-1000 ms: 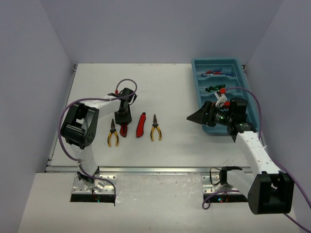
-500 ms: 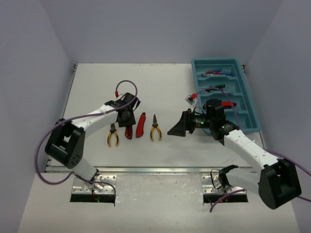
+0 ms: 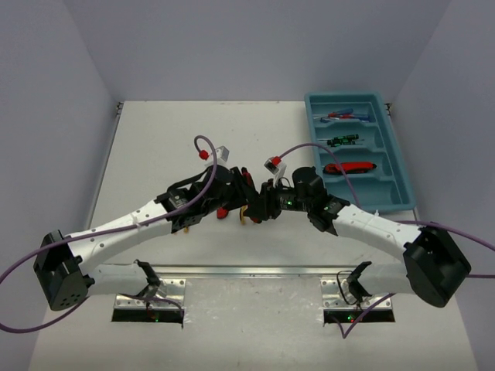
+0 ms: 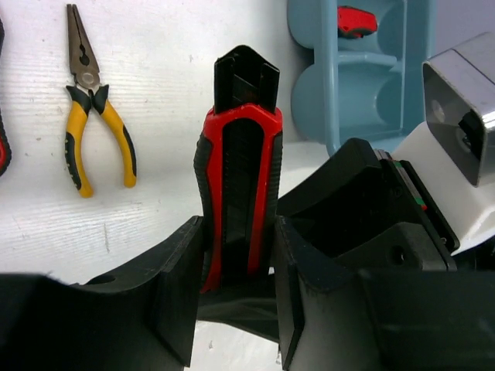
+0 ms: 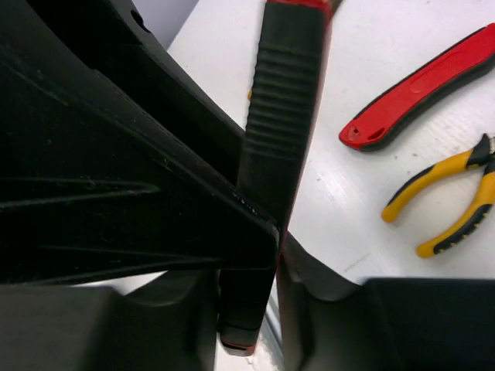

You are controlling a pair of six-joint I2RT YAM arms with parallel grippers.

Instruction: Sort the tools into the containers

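A red and black utility knife (image 4: 240,185) stands between my left gripper's (image 4: 236,247) fingers, which are shut on its lower end. My right gripper (image 5: 251,309) meets it from the other side and is shut on the same knife (image 5: 280,116). In the top view both grippers, the left gripper (image 3: 234,193) and the right gripper (image 3: 261,202), touch at the table's middle and partly hide the knife. The teal tray (image 3: 394,182) lies at the far right; it holds blue screwdrivers (image 3: 340,115), a black-green screwdriver (image 3: 340,141) and a red knife (image 3: 349,166).
A second red utility knife (image 5: 421,85) lies on the white table under the grippers. Yellow-handled pliers (image 4: 97,131) lie beside it, and another pair (image 5: 456,202) shows in the right wrist view. Grey walls enclose the table on three sides.
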